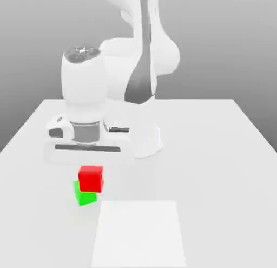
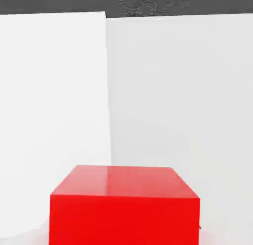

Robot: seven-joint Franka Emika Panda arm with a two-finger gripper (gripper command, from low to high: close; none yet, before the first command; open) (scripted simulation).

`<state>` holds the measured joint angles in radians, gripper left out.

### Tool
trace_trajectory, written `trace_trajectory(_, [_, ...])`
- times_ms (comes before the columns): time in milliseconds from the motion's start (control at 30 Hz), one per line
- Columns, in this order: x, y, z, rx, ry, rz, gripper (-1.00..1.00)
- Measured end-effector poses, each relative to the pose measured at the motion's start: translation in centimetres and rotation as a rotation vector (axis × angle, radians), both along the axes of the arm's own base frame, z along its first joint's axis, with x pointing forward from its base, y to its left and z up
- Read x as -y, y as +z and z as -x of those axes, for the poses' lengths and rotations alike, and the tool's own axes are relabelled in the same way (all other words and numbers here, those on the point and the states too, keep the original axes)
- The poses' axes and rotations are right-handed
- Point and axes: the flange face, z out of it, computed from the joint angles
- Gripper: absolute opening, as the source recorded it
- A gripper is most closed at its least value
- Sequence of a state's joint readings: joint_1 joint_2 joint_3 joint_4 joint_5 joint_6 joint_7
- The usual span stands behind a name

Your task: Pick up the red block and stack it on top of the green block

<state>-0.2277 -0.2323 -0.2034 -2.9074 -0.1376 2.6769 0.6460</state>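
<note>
The red block (image 1: 90,178) hangs directly under my white hand, and my gripper (image 1: 90,169) is shut on it. In the exterior view it covers the upper part of the green block (image 1: 84,197), which sits on the table just below it, a little toward the exterior view's left and turned at a slight angle. I cannot tell whether the two blocks touch. In the hand view the red block (image 2: 124,204) is very close, showing its top and one side face, with the green block hidden from that camera.
A white square mat (image 1: 139,233) lies on the pale table (image 1: 216,153) just in front of the blocks, toward the exterior view's right. The arm's base (image 1: 142,138) stands right behind the hand. The mat (image 2: 54,90) also appears in the hand view.
</note>
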Motion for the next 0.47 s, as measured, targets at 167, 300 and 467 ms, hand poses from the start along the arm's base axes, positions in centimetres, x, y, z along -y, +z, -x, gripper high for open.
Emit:
trace_trajectory(167, [1.6, -1.3, 3.8, 0.008, -0.120, -0.020, -1.00])
trace_trajectory(300, [1.6, -4.1, 3.8, 0.009, -0.125, -0.023, -1.00])
trace_trajectory(467, [1.5, -6.2, 4.0, 0.007, -0.124, -0.017, 1.00])
